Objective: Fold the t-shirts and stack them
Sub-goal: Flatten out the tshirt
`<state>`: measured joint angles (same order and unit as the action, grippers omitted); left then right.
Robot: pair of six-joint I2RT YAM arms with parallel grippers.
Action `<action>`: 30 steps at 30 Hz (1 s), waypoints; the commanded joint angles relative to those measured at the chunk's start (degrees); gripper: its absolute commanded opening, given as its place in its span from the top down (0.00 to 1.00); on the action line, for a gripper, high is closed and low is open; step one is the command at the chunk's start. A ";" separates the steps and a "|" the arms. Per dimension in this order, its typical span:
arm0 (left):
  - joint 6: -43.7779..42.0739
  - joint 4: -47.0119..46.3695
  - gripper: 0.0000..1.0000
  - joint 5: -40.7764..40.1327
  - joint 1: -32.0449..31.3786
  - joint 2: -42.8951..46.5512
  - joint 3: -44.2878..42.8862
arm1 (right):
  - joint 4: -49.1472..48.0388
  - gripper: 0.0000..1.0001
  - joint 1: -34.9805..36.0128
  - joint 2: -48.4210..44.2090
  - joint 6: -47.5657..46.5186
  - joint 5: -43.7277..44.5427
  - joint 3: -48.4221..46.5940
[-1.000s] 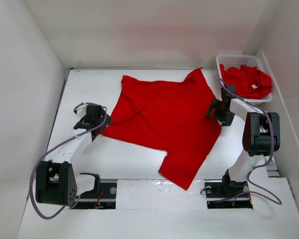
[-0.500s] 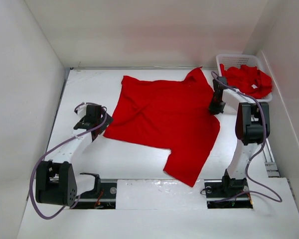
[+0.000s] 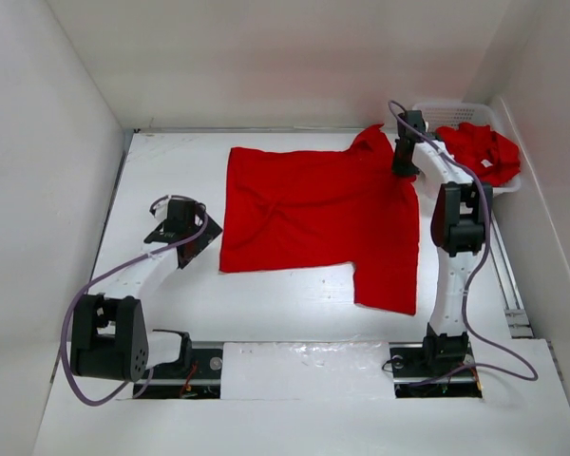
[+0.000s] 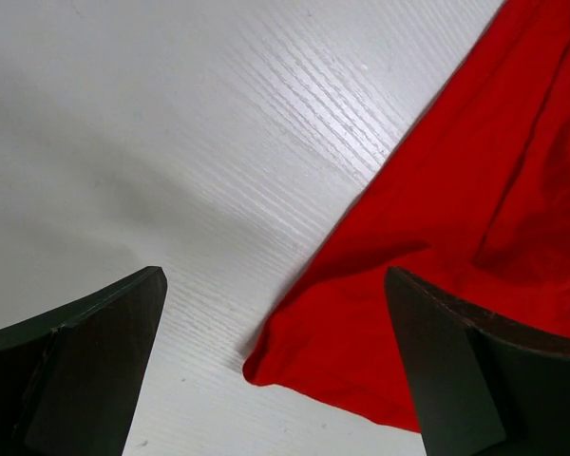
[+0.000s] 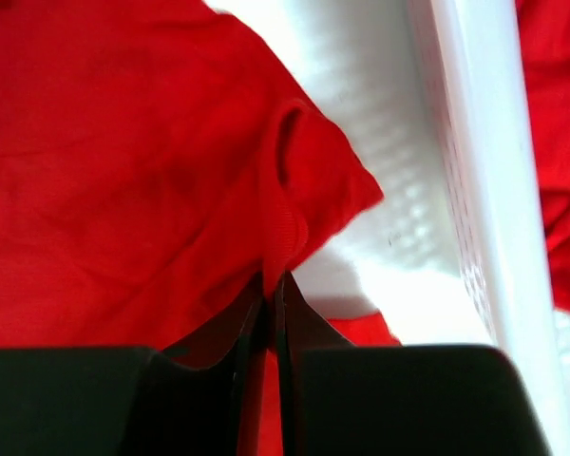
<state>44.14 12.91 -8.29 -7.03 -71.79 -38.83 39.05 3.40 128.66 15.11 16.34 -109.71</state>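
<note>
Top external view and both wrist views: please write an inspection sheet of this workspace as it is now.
Surface: white table, grained finish.
Job's things: one red t-shirt spread out, some wrinkles; more red t-shirts heaped in the white slotted basket at the far right corner.
Clutter: nothing seen.
Grippers: left gripper open, at the spread shirt's near-left corner, holding nothing; right gripper shut on a fold of that shirt's edge beside the basket.
Cables: purple cables loop along both arms.
Surroundings: white walls on three sides.
</note>
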 commanded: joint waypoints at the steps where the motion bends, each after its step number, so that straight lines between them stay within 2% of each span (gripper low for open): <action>1: -1.51 -2.01 0.00 1.79 0.08 1.03 1.39 | 2.00 0.87 0.29 -1.04 -2.37 -0.60 -3.58; 2: -0.99 -2.62 0.00 1.79 0.08 1.04 2.34 | 2.00 0.78 0.29 -1.74 -2.37 -0.61 -3.58; 4: -0.99 -3.49 0.00 2.93 0.08 1.74 3.49 | 0.69 0.69 0.29 -3.76 -2.37 -2.97 -1.22; 5: -1.59 -4.11 0.00 3.89 0.08 2.35 4.80 | 0.68 0.57 0.29 -6.29 -2.37 -3.76 -0.08; 7: -1.60 -5.44 0.06 4.87 -2.44 2.88 5.43 | -0.20 0.49 0.90 -9.11 -2.37 -5.00 3.43; 8: -1.60 -5.44 0.06 2.87 -4.64 2.88 5.43 | -0.98 0.42 0.91 -12.00 -2.37 -5.70 4.32; 9: -1.60 -4.04 0.06 -2.03 -7.36 2.88 4.91 | -0.99 0.27 1.69 -13.33 -2.37 -5.70 5.20; 11: 0.59 -1.67 0.01 -5.40 -13.42 1.75 3.42 | -0.99 0.21 3.63 -16.06 -2.37 -3.69 7.74; 15: 3.66 1.07 0.01 -6.21 -13.45 -0.80 2.79 | -1.51 0.11 8.02 -25.27 -0.88 0.62 14.07; 17: 3.67 -0.07 0.01 -4.28 -13.45 0.06 4.37 | -1.52 0.01 10.30 -28.62 1.49 2.90 16.88; 22: 6.30 -0.07 0.03 -3.66 -13.45 4.54 7.00 | -2.74 0.01 11.63 -41.70 9.04 3.61 30.15; 25: 6.83 1.15 0.12 -4.27 -13.45 7.01 8.33 | -3.44 0.01 12.16 -47.26 13.53 3.61 38.48; 27: 6.84 2.37 0.21 -4.27 -13.45 7.71 8.95 | -3.45 0.01 12.16 -51.57 14.85 3.61 41.84; 30: 6.84 3.18 0.27 -4.27 -13.45 8.33 10.08 | -1.53 0.01 10.67 -55.09 15.56 3.61 45.81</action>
<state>50.04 13.89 -11.55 -20.53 -64.84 -30.17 37.71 15.09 76.47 27.24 18.63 -65.63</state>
